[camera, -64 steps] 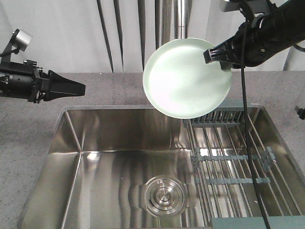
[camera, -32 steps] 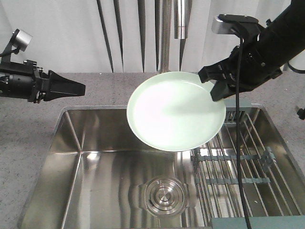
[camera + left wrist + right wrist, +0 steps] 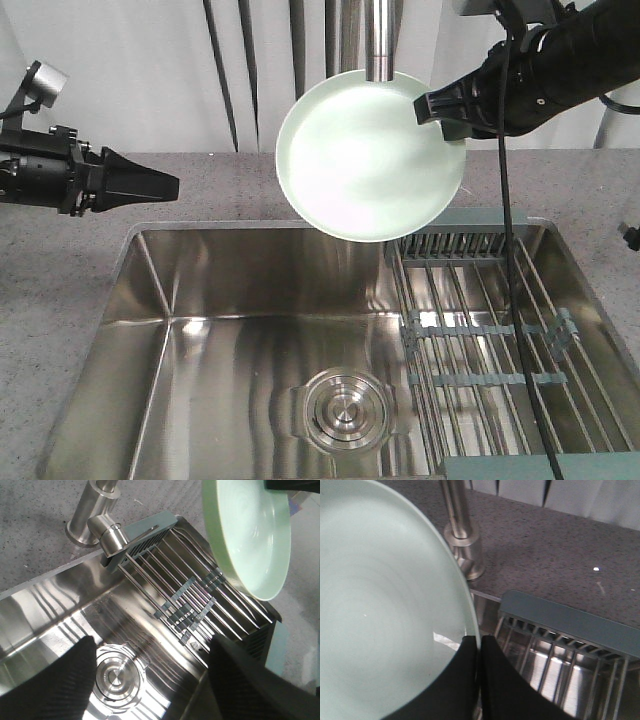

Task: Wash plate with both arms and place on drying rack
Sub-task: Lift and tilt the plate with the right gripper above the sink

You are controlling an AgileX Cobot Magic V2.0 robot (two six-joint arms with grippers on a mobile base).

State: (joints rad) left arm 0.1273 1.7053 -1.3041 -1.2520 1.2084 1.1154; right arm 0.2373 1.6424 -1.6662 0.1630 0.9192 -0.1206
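Black and pointed, the left claw (image 3: 168, 184) hovers over the speckled grey worktop (image 3: 60, 260) beside the stainless steel sink (image 3: 150, 300), its fingers spread wide with nothing between them. Further right, the round pale mint-green plate (image 3: 365, 165) hangs tilted in the air above the sink's back edge, its upper rim overlapping the end of the steel tap spout (image 3: 380, 40). The right claw (image 3: 447, 108) pinches the plate's right rim. Below and to the right, the roll-up steel-rod drying rack (image 3: 480, 330) lies across the sink's right side.
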